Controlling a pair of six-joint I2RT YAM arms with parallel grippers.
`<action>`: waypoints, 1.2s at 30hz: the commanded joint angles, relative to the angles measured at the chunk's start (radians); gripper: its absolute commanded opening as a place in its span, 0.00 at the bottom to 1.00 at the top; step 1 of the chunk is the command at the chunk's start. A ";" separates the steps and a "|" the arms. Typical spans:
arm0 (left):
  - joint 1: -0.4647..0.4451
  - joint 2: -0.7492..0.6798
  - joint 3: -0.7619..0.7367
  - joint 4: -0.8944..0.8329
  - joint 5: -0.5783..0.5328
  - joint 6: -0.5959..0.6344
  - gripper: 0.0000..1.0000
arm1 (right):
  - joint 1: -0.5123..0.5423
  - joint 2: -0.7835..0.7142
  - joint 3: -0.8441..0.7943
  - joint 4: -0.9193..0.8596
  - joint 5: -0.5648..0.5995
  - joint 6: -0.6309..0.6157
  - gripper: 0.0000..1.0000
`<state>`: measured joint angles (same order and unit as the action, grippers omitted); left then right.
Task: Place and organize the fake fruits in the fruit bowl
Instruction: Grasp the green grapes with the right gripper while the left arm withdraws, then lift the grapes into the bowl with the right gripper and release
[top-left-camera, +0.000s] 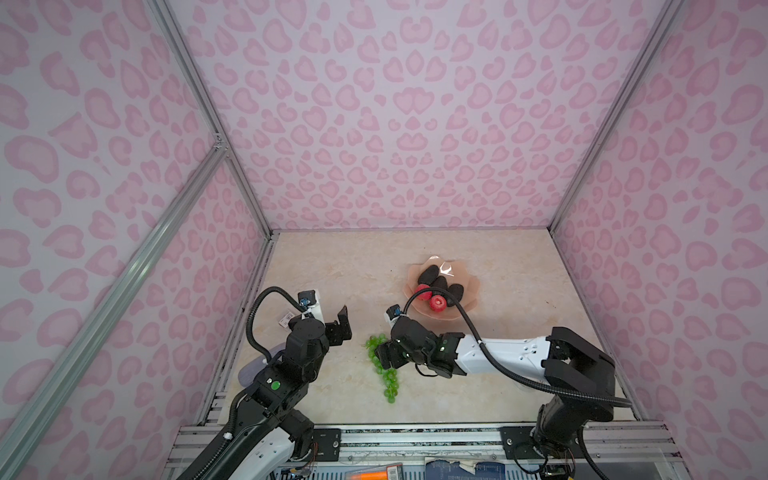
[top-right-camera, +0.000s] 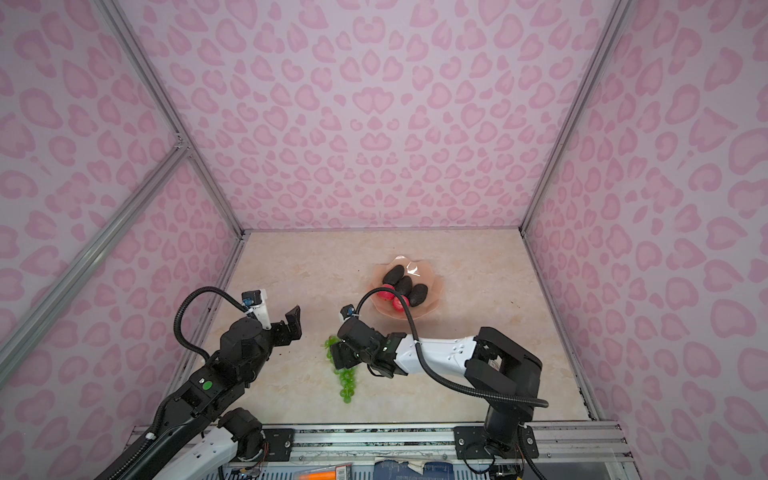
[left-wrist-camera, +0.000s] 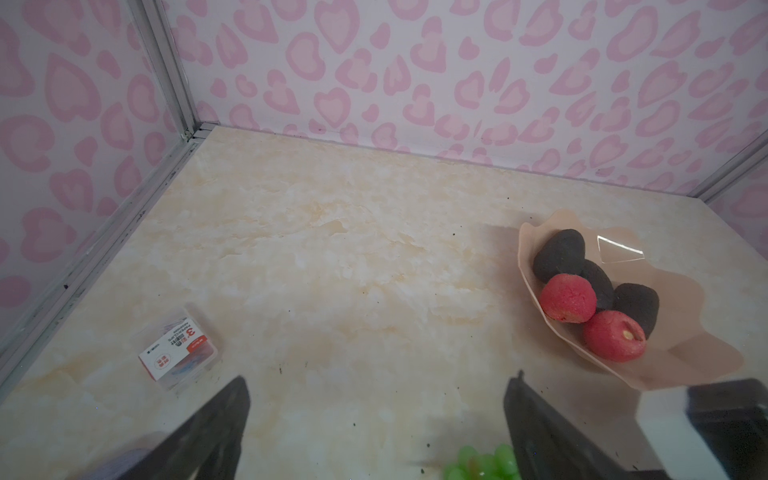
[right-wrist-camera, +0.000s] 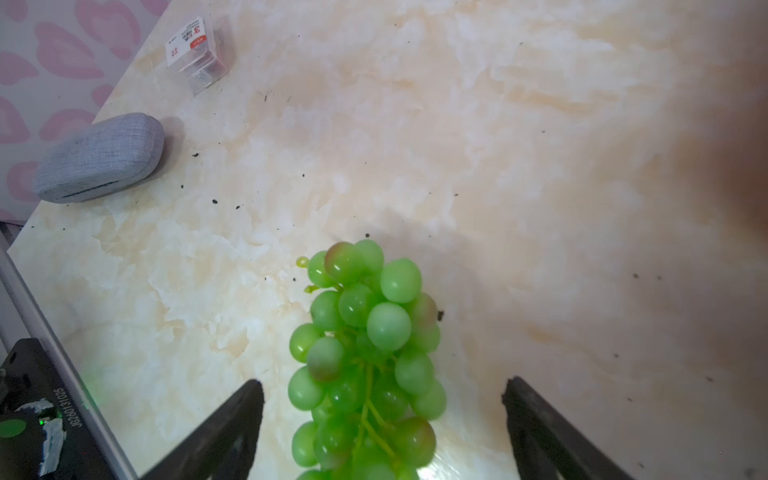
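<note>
on the marble table (right-wrist-camera: 498, 124) the right gripper (right-wrist-camera: 382, 381) stands spread around the grapes (right-wrist-camera: 365, 353); closing on only few berries, the long bunch may slip out.

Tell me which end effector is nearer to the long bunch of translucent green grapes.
Right. The right end effector hangs over the bunch of green grapes, open jaws either side; the left end effector is apart, leftward in both top views.

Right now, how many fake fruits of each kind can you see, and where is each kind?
Avocados: 3, in the fruit bowl
Red fruits: 2, in the fruit bowl
Bunch of green grapes: 1, on the table
Total: 6
</note>
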<state>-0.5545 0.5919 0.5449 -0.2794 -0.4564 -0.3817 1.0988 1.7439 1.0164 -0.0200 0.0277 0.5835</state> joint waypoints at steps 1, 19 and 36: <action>0.004 -0.031 -0.011 -0.023 -0.003 -0.038 0.96 | 0.008 0.076 0.041 0.005 -0.032 -0.004 0.90; 0.005 -0.041 -0.008 -0.022 0.040 -0.040 0.96 | -0.001 0.126 0.063 0.066 0.017 0.015 0.31; 0.005 -0.004 0.021 0.025 0.083 -0.028 0.96 | -0.193 -0.346 0.032 -0.124 0.175 -0.043 0.27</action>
<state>-0.5499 0.5831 0.5526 -0.2966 -0.3882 -0.4168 0.9565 1.4410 1.0561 -0.0822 0.1673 0.5758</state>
